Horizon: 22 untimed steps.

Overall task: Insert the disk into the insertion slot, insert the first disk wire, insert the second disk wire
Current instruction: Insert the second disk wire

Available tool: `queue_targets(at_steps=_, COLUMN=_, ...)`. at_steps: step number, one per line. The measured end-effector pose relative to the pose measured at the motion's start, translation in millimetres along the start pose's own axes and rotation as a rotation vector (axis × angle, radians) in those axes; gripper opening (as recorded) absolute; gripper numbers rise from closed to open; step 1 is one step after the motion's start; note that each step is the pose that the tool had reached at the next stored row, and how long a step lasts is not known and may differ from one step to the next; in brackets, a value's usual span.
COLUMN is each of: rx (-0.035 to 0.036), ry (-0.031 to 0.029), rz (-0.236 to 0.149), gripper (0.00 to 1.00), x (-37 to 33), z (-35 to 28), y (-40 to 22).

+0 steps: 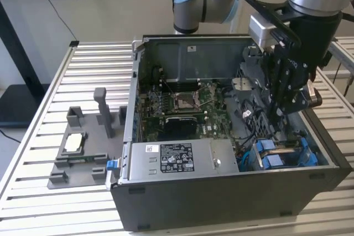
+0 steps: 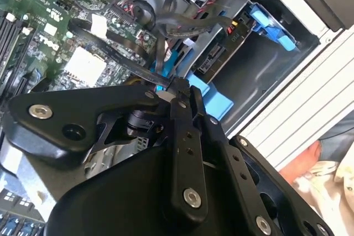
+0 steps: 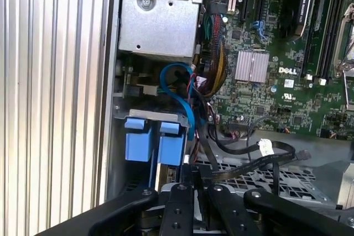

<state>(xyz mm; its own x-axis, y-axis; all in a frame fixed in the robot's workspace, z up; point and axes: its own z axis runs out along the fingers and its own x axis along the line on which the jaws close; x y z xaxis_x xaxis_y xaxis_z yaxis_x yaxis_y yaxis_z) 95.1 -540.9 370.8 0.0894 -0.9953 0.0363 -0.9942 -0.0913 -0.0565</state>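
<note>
- The arm's black, link-fingered gripper (image 2: 178, 85) reaches down into the open case. In both wrist views its fingertips (image 3: 192, 172) look drawn together, pinching the end of a thin black flat wire (image 2: 130, 59) that carries a white tag.
- Just beyond the fingertips lies the disk (image 2: 229, 45), a silver-grey drive clipped in a bright blue plastic frame. It is already seated in the insertion slot (image 2: 276, 70), the grey-walled rectangular bay at the case's corner, with its blue end tabs (image 3: 138, 139) showing above the bay.
- With the drive in place, the work appears to be at the wiring stage: one of the disk wires is in the grip, not yet plugged in.
- Seating it would call for squaring the plug to the port on the drive's exposed end and clearing the loose cables crowding that edge.
- A blue wire (image 3: 185, 106) curls beside the tabs; whether it is connected cannot be told.
- Around them in the exterior view: the green motherboard (image 1: 182, 109), the grey labelled power-supply box (image 1: 177, 158), and the dark grey computer case (image 1: 221, 205) on a slatted aluminium table (image 1: 33, 136).
</note>
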Motion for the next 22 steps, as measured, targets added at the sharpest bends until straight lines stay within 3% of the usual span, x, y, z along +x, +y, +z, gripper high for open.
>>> queue_targets(at_steps=7, rx=-0.0051, ry=-0.0171, rz=0.001, gripper=0.16, x=4.3, z=3.3, y=-3.7)
queue_targets(at_steps=15, rx=-0.0111, ry=-0.0323, rz=0.004, gripper=0.16, x=9.0, z=5.4, y=-6.8)
queue_targets(at_steps=22, rx=-0.0297, ry=-0.0479, rz=0.004, gripper=0.16, x=13.3, z=6.0, y=-12.1)
